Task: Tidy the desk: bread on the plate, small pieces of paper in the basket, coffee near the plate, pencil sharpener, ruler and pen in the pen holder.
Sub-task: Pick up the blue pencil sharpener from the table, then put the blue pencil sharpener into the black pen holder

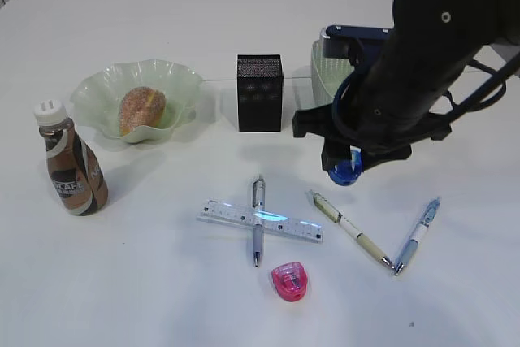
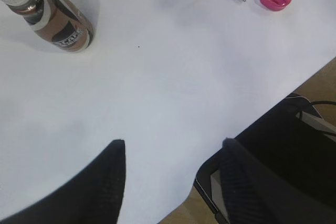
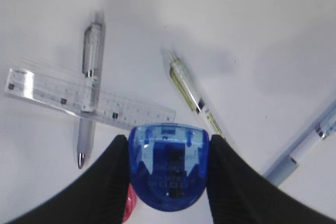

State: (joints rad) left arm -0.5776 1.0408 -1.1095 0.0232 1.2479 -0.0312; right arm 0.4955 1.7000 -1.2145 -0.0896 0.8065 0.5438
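Brown-and-white coffee bottle [image 1: 71,170] stands upright at far left on the white surface [image 1: 162,298], just beside the plate; rigid, smooth and top-heavy, it is best gripped around the mid-body. Next, the pale green ruffled glass plate [image 1: 185,87] holds the sugared bread [image 1: 141,110]; the glass is brittle, the bun soft and crushable. At centre stands the black mesh pen holder [image 1: 260,93], light, stiff and likely to slide if bumped. In front of it a grey pen [image 1: 258,229] lies across the clear ruler [image 1: 258,219]; the ruler is thin, flat and slick, so a grip across its narrow width at an overhanging end looks most workable. A pink pencil sharpener [image 1: 290,281] rests near the front edge. Further right lie 2 more pens, a cream pen [image 1: 351,231] and a blue-white pen [image 1: 417,236], their tips nearly meeting; each is a light, rolling cylinder, best pinched across the barrel. The right claw [image 3: 168,174] hangs above this zone, clenched on a blue pencil sharpener [image 3: 168,169] at its 2 flat sides; the hard, glossy shell could slip. The basket [image 1: 323,67] is mostly hidden behind the arm. The left claw [image 2: 170,182] hovers released and empty over the surface's near edge.
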